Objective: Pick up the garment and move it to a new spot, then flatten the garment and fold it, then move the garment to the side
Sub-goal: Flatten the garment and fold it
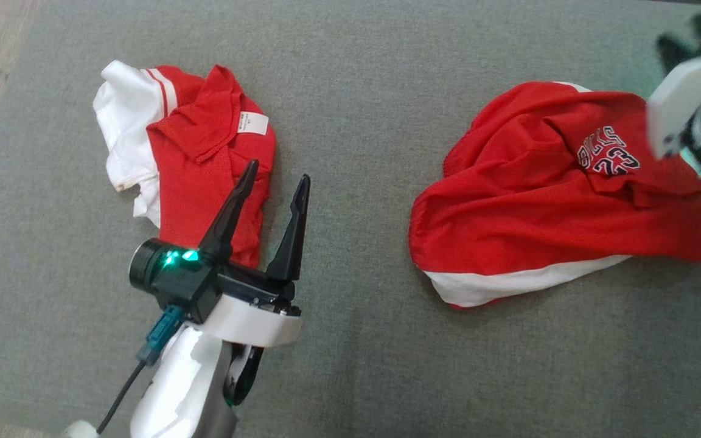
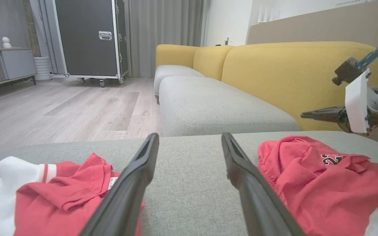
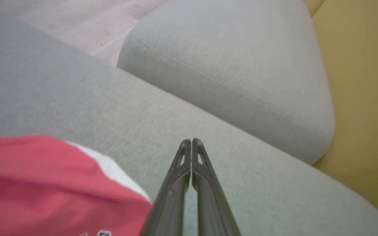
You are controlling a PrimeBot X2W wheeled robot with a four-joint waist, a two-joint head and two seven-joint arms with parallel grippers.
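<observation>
Two crumpled red garments lie on a grey cushion (image 1: 356,91). A red and white shirt (image 1: 186,152) with a white label is on the left. On the right lie red shorts (image 1: 557,194) with a white hem and a "23" logo. My left gripper (image 1: 279,170) stands open and empty, its left finger over the shirt's right edge; the left wrist view puts the gripper (image 2: 189,136) between the shirt (image 2: 54,203) and the shorts (image 2: 323,183). My right gripper (image 3: 191,141) is shut on nothing, above bare cushion just past the shorts (image 3: 44,183). Its blurred wrist (image 1: 691,103) hangs over the shorts' far right end.
A yellow sofa back (image 2: 290,72) rises behind the cushion on the right. A second grey seat cushion (image 2: 208,105) adjoins beyond a gap. Wooden floor (image 2: 61,108) lies past the cushion's left edge, with a black wheeled case (image 2: 87,36) far off.
</observation>
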